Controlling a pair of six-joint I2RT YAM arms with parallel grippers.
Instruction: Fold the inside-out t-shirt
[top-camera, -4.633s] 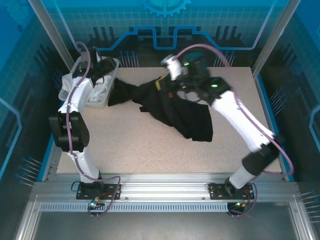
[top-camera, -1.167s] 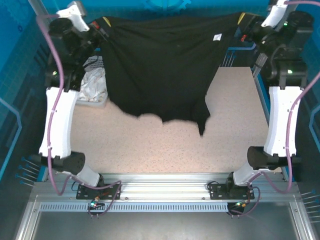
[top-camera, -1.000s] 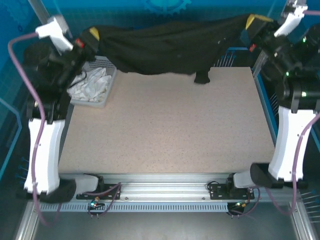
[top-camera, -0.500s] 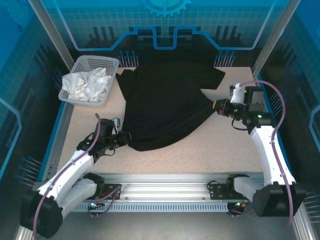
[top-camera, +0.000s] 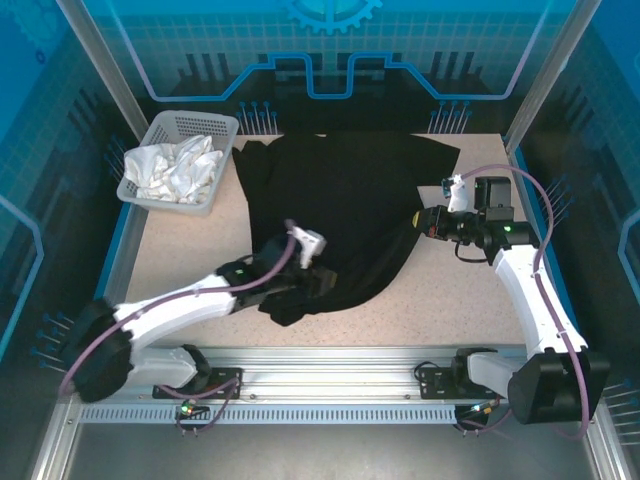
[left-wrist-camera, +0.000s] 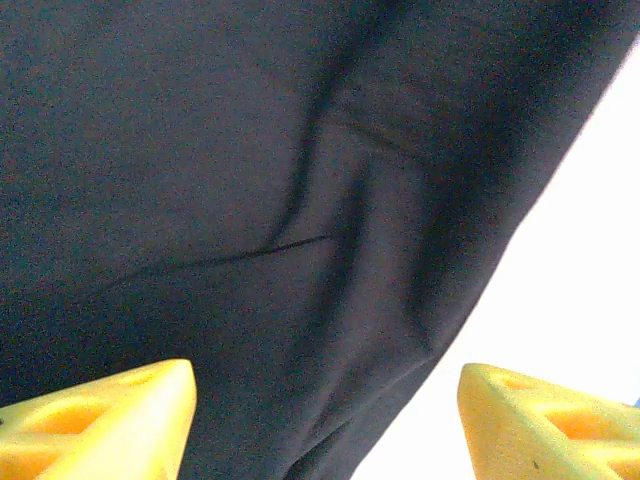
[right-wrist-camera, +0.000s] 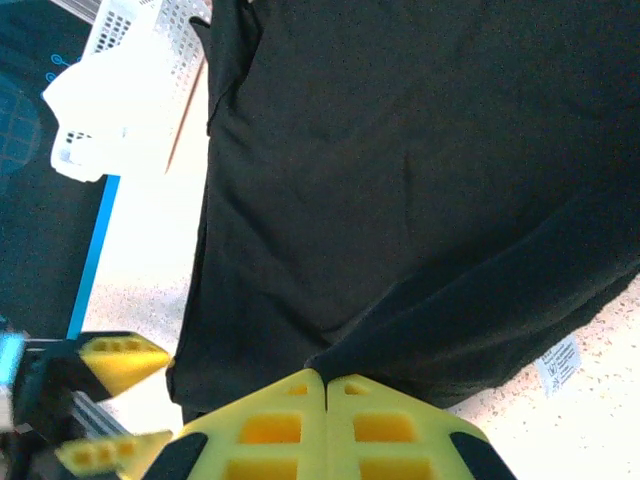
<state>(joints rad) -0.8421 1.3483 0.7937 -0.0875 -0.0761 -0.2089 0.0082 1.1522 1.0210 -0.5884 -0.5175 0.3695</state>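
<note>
white mesh basket (top-camera: 200, 115) at upper left holds crumpled white cloth (top-camera: 172, 168), black fabric t-shirt (top-camera: 340, 195) lies spread on the speckled counter (top-camera: 190, 250), right fingers (right-wrist-camera: 325, 400) closed on its edge, left fingers (left-wrist-camera: 325, 420) now open and moved onto its hem.

T-shirt (right-wrist-camera: 400, 150) fold hidden between right end effector (right-wrist-camera: 325, 378) tips, probably pinched

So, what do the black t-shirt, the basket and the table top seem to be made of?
The black t-shirt looks like soft, matte fabric, perhaps cotton: it creases and lies limp. The basket seems to be white moulded plastic, going by its regular grid of holes. The table top looks like hard, speckled beige laminate or stone-like board; I cannot tell which.
</note>
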